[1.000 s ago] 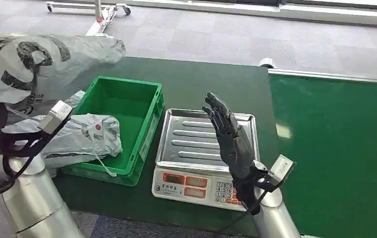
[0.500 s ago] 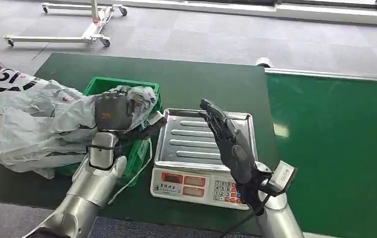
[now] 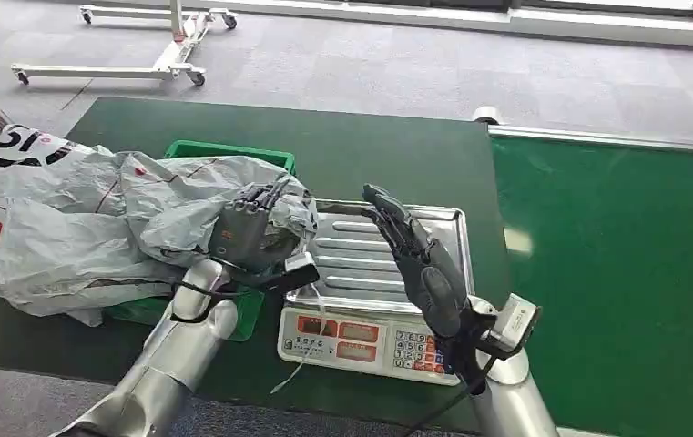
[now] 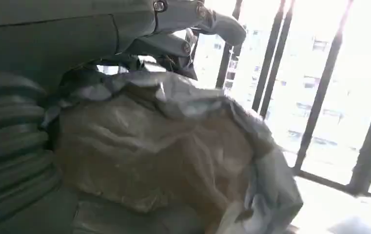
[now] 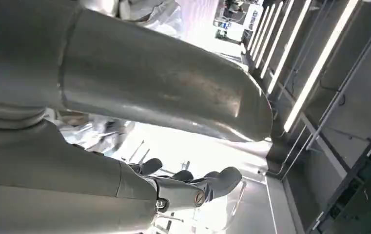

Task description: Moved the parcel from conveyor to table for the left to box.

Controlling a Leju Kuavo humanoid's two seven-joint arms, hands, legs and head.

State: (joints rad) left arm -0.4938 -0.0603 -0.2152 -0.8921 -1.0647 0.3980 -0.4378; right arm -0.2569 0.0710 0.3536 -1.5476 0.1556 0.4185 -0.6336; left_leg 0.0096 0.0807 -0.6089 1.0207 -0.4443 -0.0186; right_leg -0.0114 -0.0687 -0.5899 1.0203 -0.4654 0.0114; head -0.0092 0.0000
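My left hand point(image 3: 249, 223) is open against a crumpled grey plastic parcel point(image 3: 188, 205) and holds it over the right end of the green crate point(image 3: 229, 151), close to the left edge of the scale's steel tray point(image 3: 361, 273). In the left wrist view the parcel point(image 4: 164, 146) bulges in front of the palm, with the fingers point(image 4: 193, 17) stretched out. My right hand point(image 3: 418, 259) stands upright over the tray with its fingers apart and holds nothing. In the right wrist view the right hand's fingers point(image 5: 193, 187) are stretched out.
More grey parcels point(image 3: 37, 241) are heaped on the table left of the crate. The scale's keypad and display point(image 3: 361, 341) face me. The green conveyor point(image 3: 616, 273) runs along the right. A wheeled white frame point(image 3: 142, 55) stands on the carpet beyond.
The camera shifted after the earliest frame. My left hand has carried the parcel to the right, from over the crate to the tray's left edge. The right hand has hardly moved.
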